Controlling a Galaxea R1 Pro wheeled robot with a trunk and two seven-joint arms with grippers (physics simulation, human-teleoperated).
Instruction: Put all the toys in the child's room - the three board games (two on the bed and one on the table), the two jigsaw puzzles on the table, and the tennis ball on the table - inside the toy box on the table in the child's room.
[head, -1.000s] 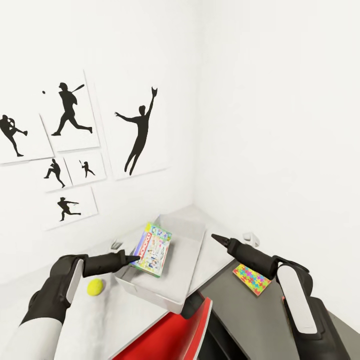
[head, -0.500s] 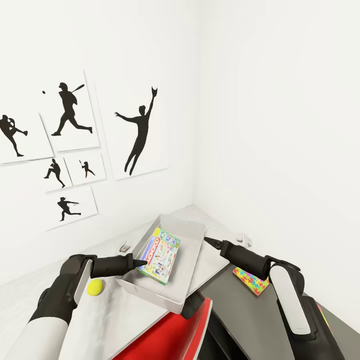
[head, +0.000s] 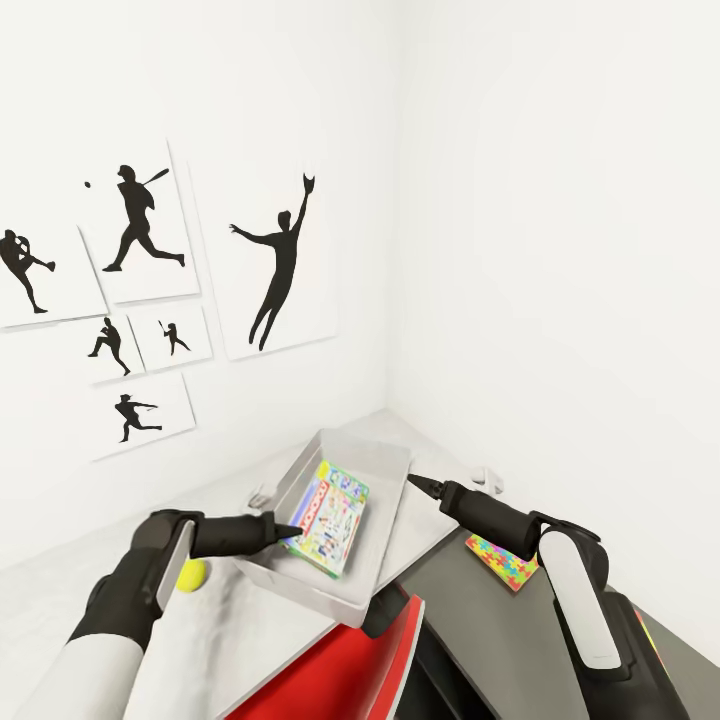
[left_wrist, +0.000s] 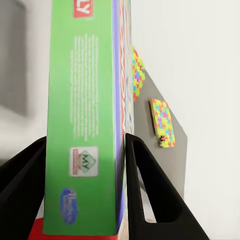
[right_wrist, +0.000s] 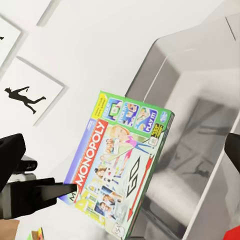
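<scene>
Monopoly box (head: 333, 516) hanging tilted over the toy box (head: 385, 468)

The left gripper (head: 291, 532) is clamping the game by its edge, at the tray's 9 o'clock side. The tennis ball (head: 192, 574) is lying on the table (head: 240, 640) at 8 o'clock; a jigsaw puzzle (head: 501, 560) at 3 o'clock. The right gripper (head: 416, 482) is hovering nearby; its opening I cannot tell.

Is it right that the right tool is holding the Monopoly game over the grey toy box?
Not quite. The left tool holds the Monopoly game, not the right one. The left wrist view shows its fingers clamped on the box's edge. The game does hang over the grey toy box, as the head view shows.
</scene>
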